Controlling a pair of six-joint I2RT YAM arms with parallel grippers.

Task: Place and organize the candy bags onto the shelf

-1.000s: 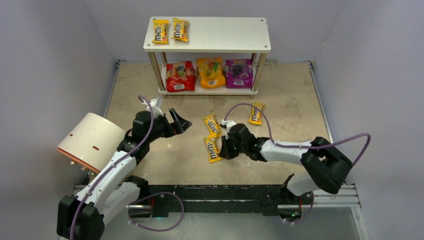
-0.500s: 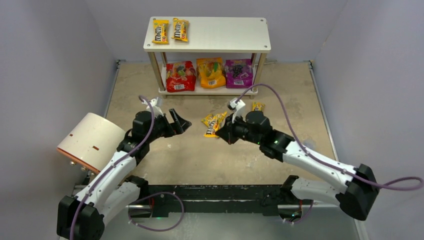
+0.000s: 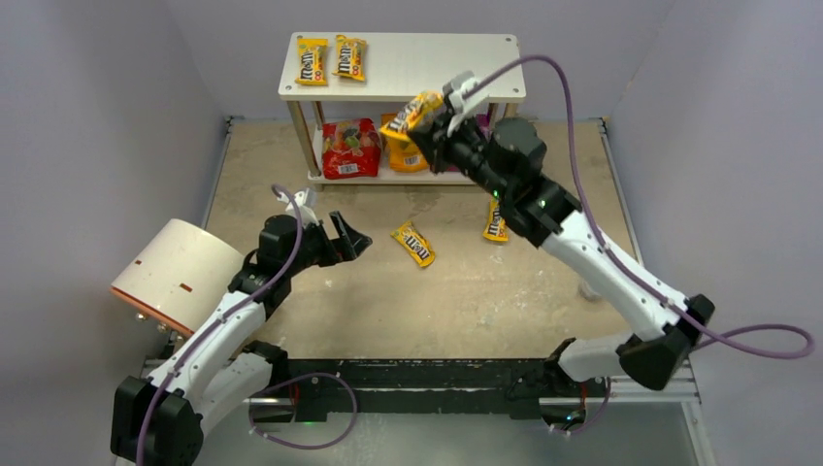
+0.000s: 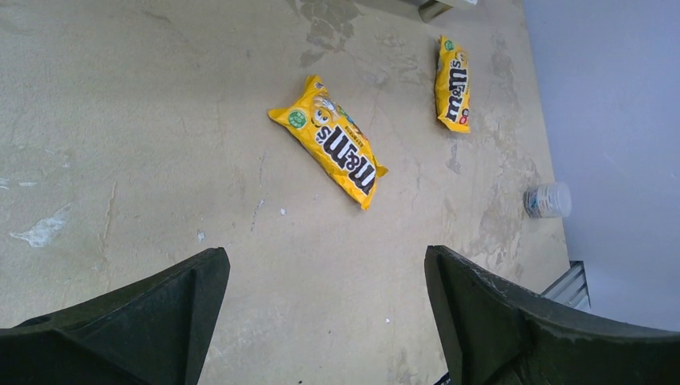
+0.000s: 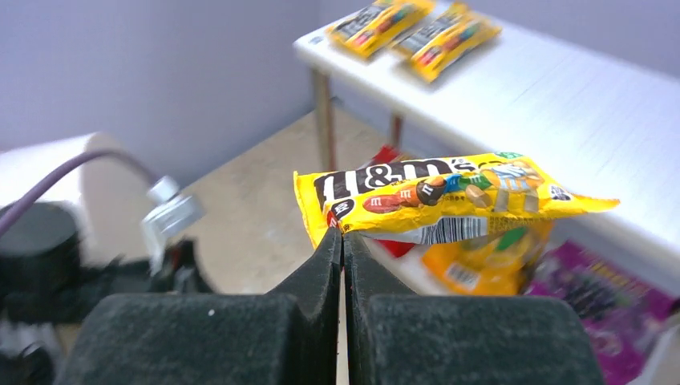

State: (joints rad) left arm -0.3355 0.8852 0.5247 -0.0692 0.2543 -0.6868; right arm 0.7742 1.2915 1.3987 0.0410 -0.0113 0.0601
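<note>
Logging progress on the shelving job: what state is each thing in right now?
Held packet: lifted clear of the table, near the shelf.
Right fingers: shut on it.
Left fingers: open, empty.
Top-board packets: two, lying flat.
Table packets: two, lying flat, unshelved.
Pouches, red, orange, purple: on the lower board.
Shelf: upright.

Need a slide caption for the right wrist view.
Right gripper pinches a yellow M&M's packet by its edge before the shelf, two packets lying on top.
</note>
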